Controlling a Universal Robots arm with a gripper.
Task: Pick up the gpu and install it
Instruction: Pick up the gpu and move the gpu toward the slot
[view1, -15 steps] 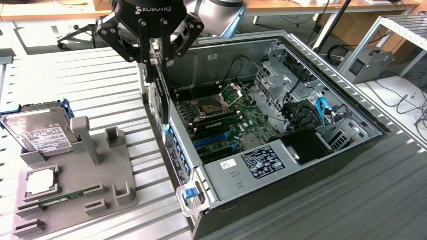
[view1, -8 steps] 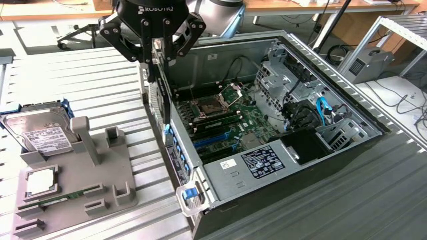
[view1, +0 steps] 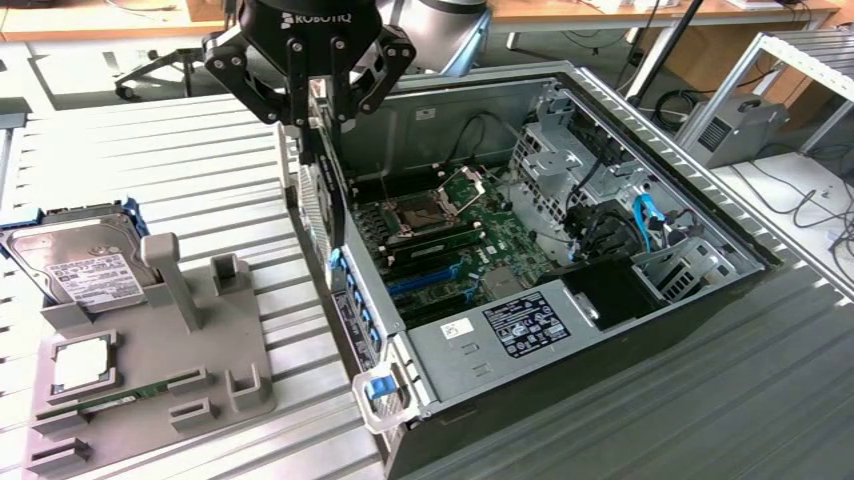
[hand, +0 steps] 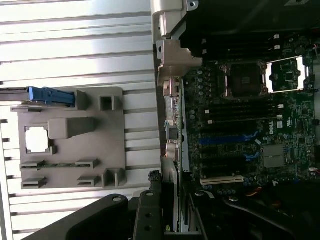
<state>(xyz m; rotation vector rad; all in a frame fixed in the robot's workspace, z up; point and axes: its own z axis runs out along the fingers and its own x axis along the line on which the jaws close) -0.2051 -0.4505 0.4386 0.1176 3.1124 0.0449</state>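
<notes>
Tool (view1: 315, 100) stands partly closed, clamping the gpu (view1: 318, 175) edge-on over the case (view1: 414, 125) rear wall. Advisable: hold the card vertical, connector square above the blue slot (hand: 227, 140), bracket rearward.

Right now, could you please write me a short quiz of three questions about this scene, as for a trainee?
1. True or false: the gripper holds the gpu edge-on at the open computer case.
2. Which part, with a white label, stands at the grey holder? A) hard drive B) keyboard C) monitor
3. Fill in: the tab at the case's near corner is coloured ___.

Key: 1 true; 2 A; 3 blue.
</notes>
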